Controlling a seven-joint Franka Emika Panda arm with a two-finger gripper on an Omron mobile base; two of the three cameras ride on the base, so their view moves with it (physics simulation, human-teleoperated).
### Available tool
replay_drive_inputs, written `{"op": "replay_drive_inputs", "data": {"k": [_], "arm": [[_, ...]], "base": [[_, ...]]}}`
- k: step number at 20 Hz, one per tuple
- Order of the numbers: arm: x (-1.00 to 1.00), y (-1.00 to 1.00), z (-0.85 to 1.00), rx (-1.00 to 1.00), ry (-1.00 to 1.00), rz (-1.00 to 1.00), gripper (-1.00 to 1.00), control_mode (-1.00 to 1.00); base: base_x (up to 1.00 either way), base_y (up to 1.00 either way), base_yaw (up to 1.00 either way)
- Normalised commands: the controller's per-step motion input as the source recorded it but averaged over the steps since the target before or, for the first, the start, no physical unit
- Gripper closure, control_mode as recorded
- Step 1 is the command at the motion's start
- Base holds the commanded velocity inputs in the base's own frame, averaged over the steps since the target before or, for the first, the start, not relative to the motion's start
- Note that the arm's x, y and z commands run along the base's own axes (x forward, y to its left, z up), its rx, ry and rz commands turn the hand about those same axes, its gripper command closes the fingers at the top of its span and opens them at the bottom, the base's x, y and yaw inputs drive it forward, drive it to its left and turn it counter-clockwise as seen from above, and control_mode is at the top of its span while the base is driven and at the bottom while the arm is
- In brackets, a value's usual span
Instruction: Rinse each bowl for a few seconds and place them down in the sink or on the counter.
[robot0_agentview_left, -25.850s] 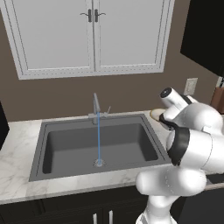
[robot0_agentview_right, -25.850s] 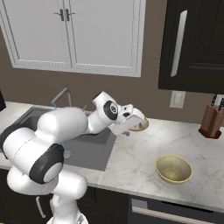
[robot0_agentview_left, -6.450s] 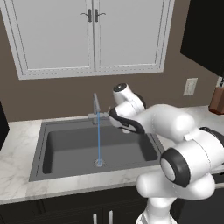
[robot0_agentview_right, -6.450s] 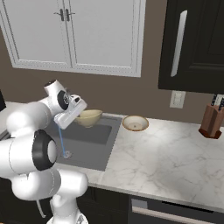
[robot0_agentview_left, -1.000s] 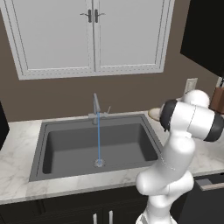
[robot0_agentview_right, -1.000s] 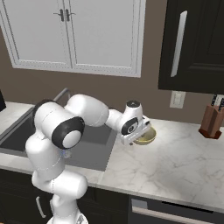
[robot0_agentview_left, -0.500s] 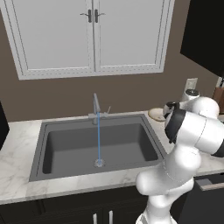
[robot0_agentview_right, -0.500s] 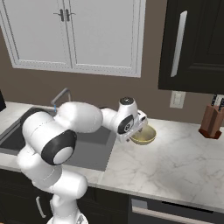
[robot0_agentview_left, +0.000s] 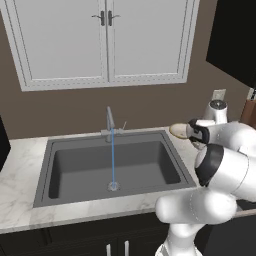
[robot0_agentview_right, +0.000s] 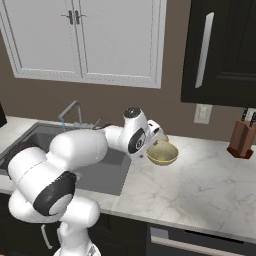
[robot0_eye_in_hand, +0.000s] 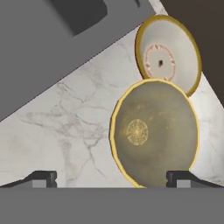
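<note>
Both bowls sit empty on the counter (robot0_eye_in_hand: 65, 122): cream-yellow bowl (robot0_eye_in_hand: 154, 138) touching tan bowl (robot0_eye_in_hand: 168, 54). Gripper (robot0_eye_in_hand: 111, 178) fingers spread apart, holding nothing.

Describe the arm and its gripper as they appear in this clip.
A glossy white arm of rounded, bulbous segments with dark grey rings at the joints and a round dark cap on the wrist. The gripper has two small dark, blocky finger tips. No cables are visible.

The 2 small round bowls are sitting on the white marble counter (robot0_agentview_right: 200, 185), right of the large rectangular dark grey sink (robot0_agentview_left: 115, 167). The cream-yellow bowl (robot0_eye_in_hand: 154, 139) is lying in front, touching the tan pale-speckled bowl (robot0_eye_in_hand: 168, 54) behind it.
</note>
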Motion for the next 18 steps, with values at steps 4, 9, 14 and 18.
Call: {"op": "replay_drive_inputs", "data": {"k": [4,9,14,18], "arm": [[-0.16,0.19,0.49,-0.06,0.00,0.00,-1.00,-1.00],[-0.17,0.24,0.54,-0.06,0.01,0.00,-1.00,-1.00],[-0.18,0.23,0.55,-0.04,0.02,0.01,-1.00,-1.00],[-0.26,0.20,0.51,-0.02,0.00,0.02,-1.00,-1.00]], "base": [[0.00,0.00,0.00],[0.00,0.00,0.00],[0.00,0.00,0.00],[0.00,0.00,0.00]]}}
